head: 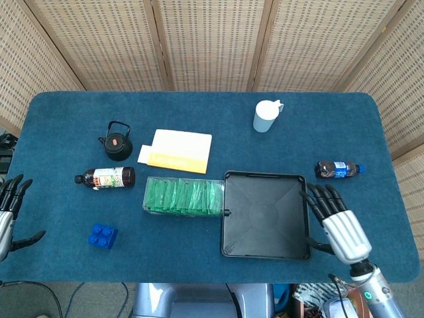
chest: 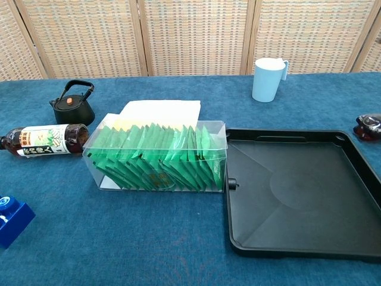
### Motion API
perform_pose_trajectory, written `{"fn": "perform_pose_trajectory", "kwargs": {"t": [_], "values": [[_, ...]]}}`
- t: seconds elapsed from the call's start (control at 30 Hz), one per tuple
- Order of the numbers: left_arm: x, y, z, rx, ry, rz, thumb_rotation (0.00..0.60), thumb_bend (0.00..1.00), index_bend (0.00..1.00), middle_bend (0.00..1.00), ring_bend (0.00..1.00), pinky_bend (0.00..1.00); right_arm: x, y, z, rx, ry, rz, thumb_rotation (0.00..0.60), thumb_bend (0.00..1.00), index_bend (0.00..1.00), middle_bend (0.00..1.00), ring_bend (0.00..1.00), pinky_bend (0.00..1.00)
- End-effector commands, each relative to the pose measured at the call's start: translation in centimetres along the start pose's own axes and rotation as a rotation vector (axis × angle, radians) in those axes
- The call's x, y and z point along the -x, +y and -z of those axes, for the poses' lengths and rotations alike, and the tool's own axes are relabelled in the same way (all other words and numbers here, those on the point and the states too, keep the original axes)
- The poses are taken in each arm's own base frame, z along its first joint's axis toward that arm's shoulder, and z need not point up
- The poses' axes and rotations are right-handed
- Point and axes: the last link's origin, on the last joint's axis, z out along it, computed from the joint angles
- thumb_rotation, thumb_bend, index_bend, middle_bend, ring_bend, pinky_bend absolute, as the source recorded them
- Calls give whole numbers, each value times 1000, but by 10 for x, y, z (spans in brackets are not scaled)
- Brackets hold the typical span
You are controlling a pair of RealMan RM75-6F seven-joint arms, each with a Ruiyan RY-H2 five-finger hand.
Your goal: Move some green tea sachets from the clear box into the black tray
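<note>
the clear box [head: 183, 197] of sachets [chest: 158, 156] lies just left of the tray [head: 265, 246], the cup [head: 265, 116] behind.

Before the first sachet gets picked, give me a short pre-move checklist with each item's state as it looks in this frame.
1. Clear box holds sachets to pick: ok, packed upright in a row.
2. Box top open for access: cannot tell, no lid is plainly visible.
3. Black tray free to receive sachets: ok, nothing lies in it.
4. Box and tray close together: ok, the box's end sits against the tray's left edge.
5. Right hand free: ok, fingers spread, holding nothing, at the tray's right edge.
6. Left hand free: ok, fingers spread at the table's left edge, holding nothing.
</note>
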Motion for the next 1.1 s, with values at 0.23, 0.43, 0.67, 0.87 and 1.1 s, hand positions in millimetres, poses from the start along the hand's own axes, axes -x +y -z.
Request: {"fn": "perform_pose_trajectory", "kwargs": {"t": [0.23,0.43,0.67,0.87,1.1], "values": [[-2,-6,-5,-37,14,-1,600,54,0,0,0,0,10,-79,-121,-279,-163,-149,600,45,82,28,0,5],[-2,-8,-8,-48,8,1,600,54,0,0,0,0,47,-128,-173,-318,-287,-178,600,179,98,74,0,7],[1,-10,-11,-59,-9,0,600,54,0,0,0,0,84,-160,-205,-308,-327,-160,600,286,137,94,0,12],[4,-12,-15,-69,-25,3,600,55,0,0,0,0,100,-174,-220,-268,-317,-144,600,362,186,125,0,38],[6,-13,-19,-74,-40,11,600,55,0,0,0,0,105,-172,-227,-223,-322,-153,600,411,219,140,0,42]]}}
